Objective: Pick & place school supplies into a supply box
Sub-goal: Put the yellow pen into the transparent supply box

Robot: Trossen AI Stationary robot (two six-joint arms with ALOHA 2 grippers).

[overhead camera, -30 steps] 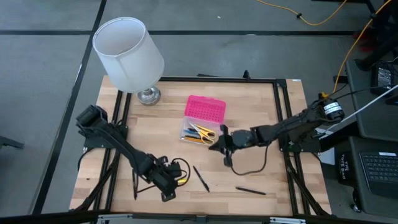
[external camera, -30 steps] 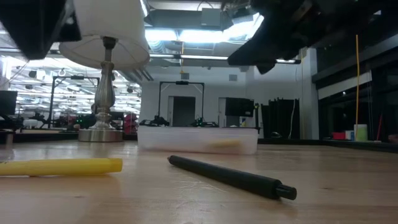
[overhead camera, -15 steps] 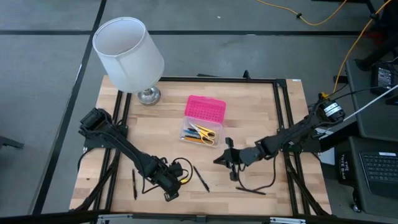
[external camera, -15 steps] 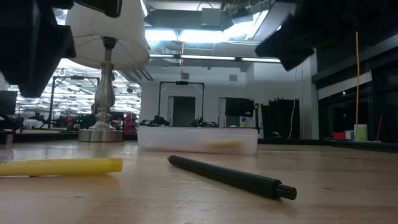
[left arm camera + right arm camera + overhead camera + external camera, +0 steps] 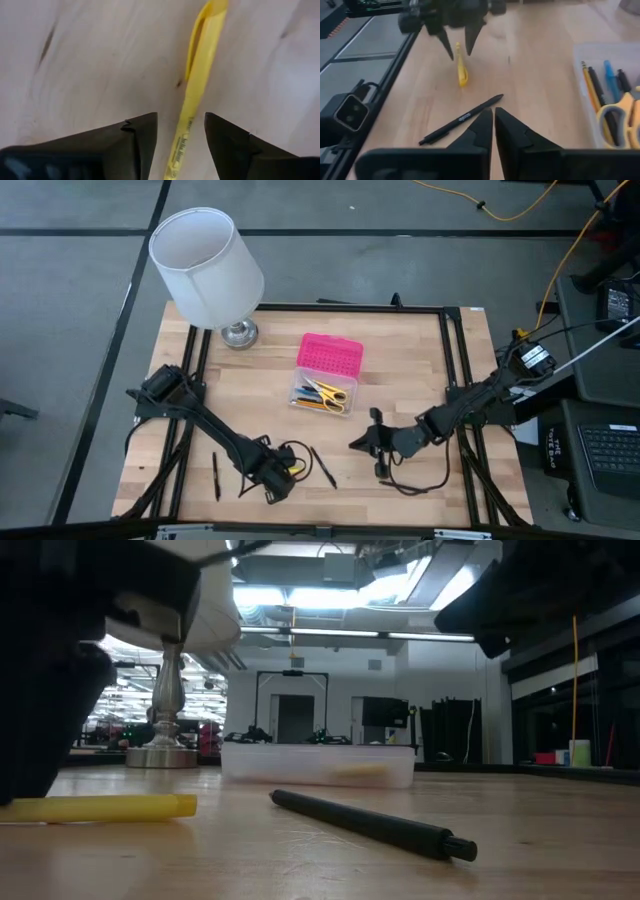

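Observation:
A yellow pen (image 5: 194, 95) lies flat on the wooden table near its front edge. My left gripper (image 5: 180, 134) points down over it, open, one finger on each side of the pen and apart from it; the right wrist view shows the same left gripper (image 5: 459, 47) above the yellow pen (image 5: 462, 70). My right gripper (image 5: 493, 125) hovers shut and empty over the table's middle front, right gripper (image 5: 366, 443). A black pen (image 5: 322, 466) lies between the two grippers. The supply box's clear base (image 5: 320, 395) holds several pens and yellow-handled scissors, with its pink lid (image 5: 330, 354) behind.
A second black pen (image 5: 215, 476) lies near the front left. A white-shaded lamp (image 5: 207, 265) stands at the far left corner. A loop of black cable (image 5: 415, 480) hangs under my right arm. A black frame (image 5: 455, 380) borders the table.
My left gripper has come down toward the table over the yellow pen, which has not moved. My right gripper has swung away from the supply box toward the table's near edge, staying above the table.

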